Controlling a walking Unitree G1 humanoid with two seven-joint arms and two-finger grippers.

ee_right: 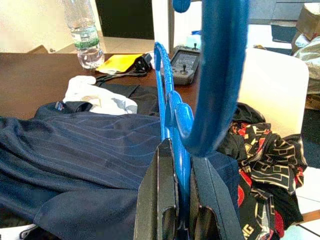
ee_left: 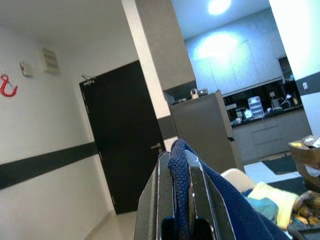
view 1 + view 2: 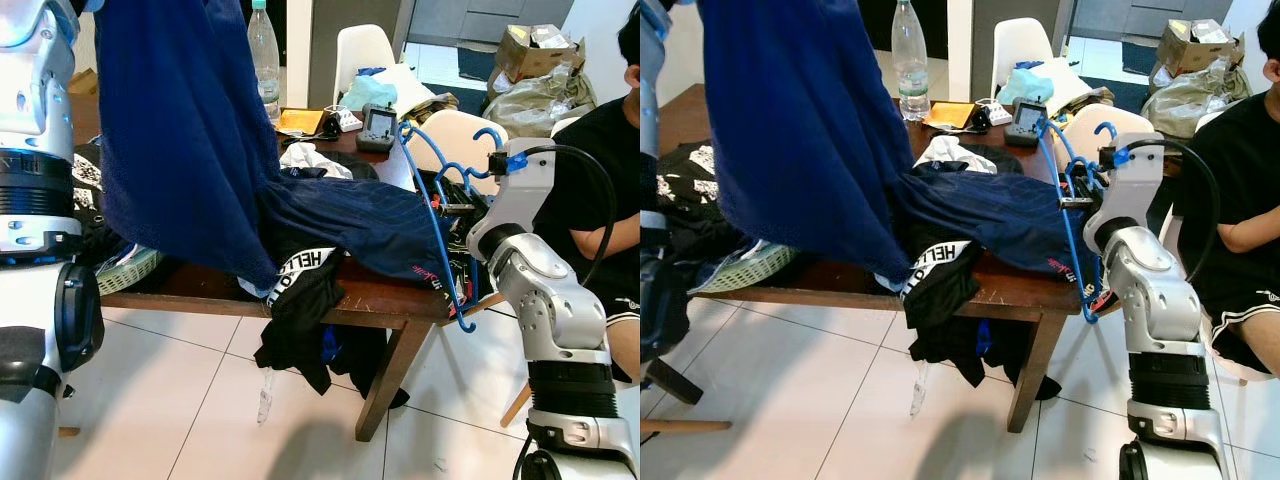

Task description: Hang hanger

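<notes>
Bright blue plastic hanger [image 3: 437, 215], thin and curved, pinched in right gripper [image 1: 181, 200] fingers, left gripper [image 2: 180, 200] fingers clamping navy garment [image 3: 180, 130] above desk [image 3: 375, 300]

Plastic bottle [image 3: 263, 48] on wooden table [image 3: 385, 303]

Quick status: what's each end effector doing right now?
Left end effector: shut on the dark blue garment, lifted above the table.
Right end effector: shut on the blue hanger.
</notes>
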